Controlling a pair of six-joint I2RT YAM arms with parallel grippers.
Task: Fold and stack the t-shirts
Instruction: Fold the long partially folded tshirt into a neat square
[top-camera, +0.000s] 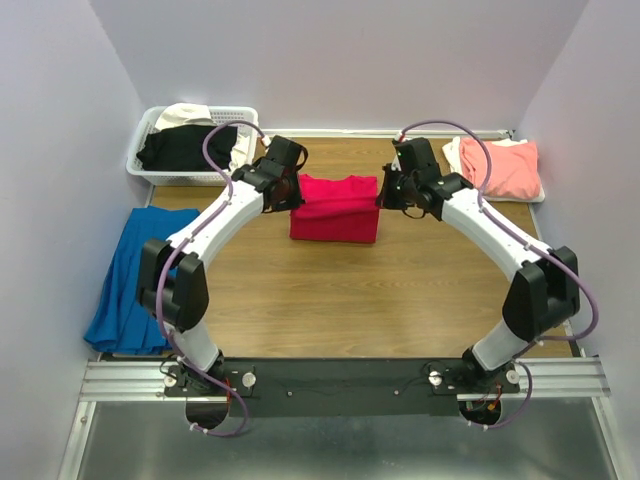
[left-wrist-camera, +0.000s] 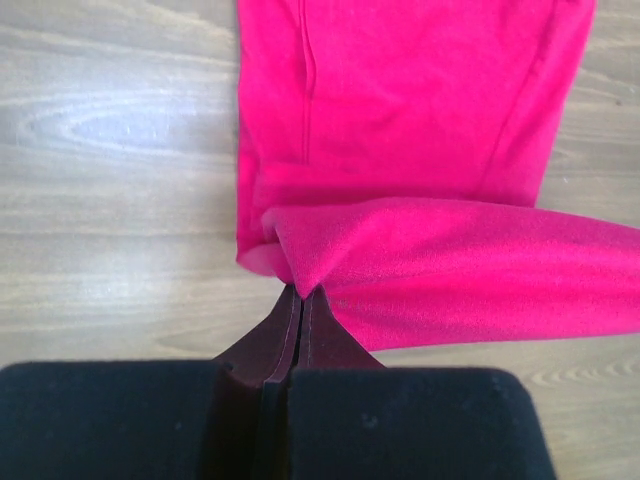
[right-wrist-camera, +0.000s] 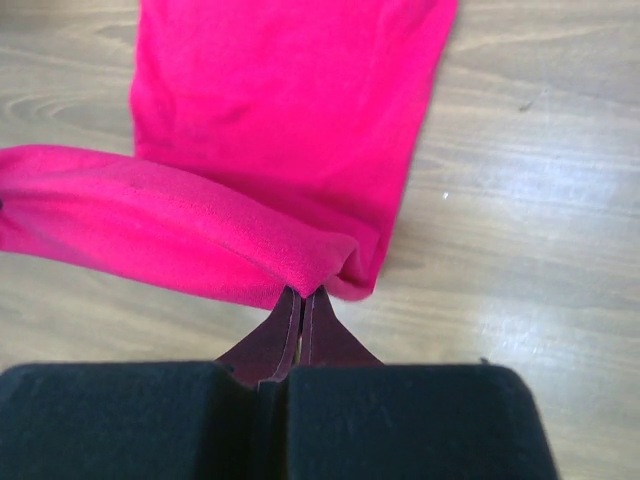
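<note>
The crimson-red t-shirt (top-camera: 336, 208) lies part-folded on the wooden table between my two arms. My left gripper (top-camera: 291, 192) is shut on its left near corner and lifts that edge, seen in the left wrist view (left-wrist-camera: 300, 290) with the red shirt (left-wrist-camera: 400, 130) below. My right gripper (top-camera: 388, 193) is shut on the right near corner, seen in the right wrist view (right-wrist-camera: 302, 292) with the red shirt (right-wrist-camera: 290, 110) below. A folded salmon-pink t-shirt (top-camera: 503, 166) lies at the far right. Black (top-camera: 185, 149) and cream (top-camera: 190, 115) t-shirts sit in the basket.
A white lattice basket (top-camera: 142, 168) stands at the far left corner. A blue garment (top-camera: 135, 280) lies spread along the table's left edge. White walls close in the left, back and right sides.
</note>
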